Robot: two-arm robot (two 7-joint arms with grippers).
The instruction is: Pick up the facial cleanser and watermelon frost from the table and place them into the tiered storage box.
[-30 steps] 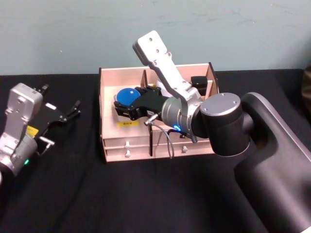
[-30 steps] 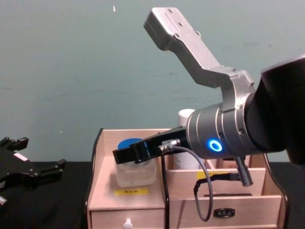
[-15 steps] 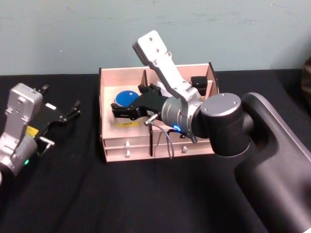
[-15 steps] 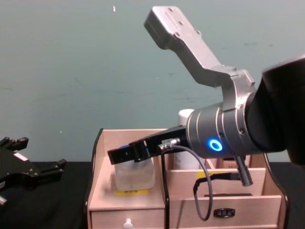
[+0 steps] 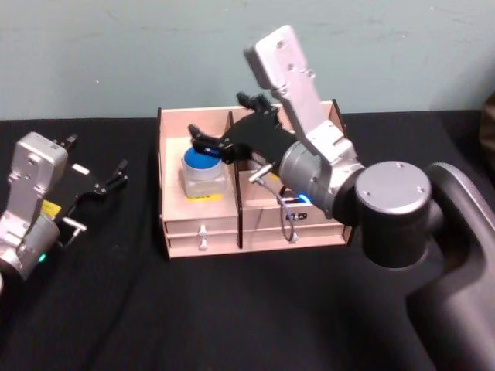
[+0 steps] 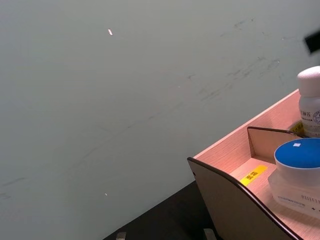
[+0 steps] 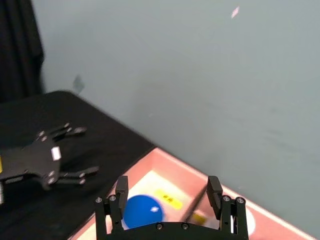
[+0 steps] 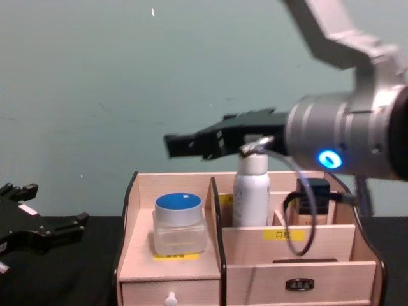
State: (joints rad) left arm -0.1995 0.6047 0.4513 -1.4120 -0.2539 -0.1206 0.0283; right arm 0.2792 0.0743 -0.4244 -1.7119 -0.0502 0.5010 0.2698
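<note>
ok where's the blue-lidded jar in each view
Head view: blue-lidded jar in the storage box's left compartment.
Chest view: jar left of the white bottle.
Left wrist view: jar at the lower right edge.
Right wrist view: its lid between the right gripper's open jaws.
Shared landmark: the yellow label by the jar.

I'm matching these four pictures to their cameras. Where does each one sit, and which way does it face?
Head: high, looking down at the storage box on the black table; left hand and right hand show.
Chest: low, facing the box front; the right hand hangs above the blue-lidded jar.
Left wrist: beside the box's left end, facing the wall.
Right wrist: above the box, looking nearly level past its open fingers.
All four show the jar.
</note>
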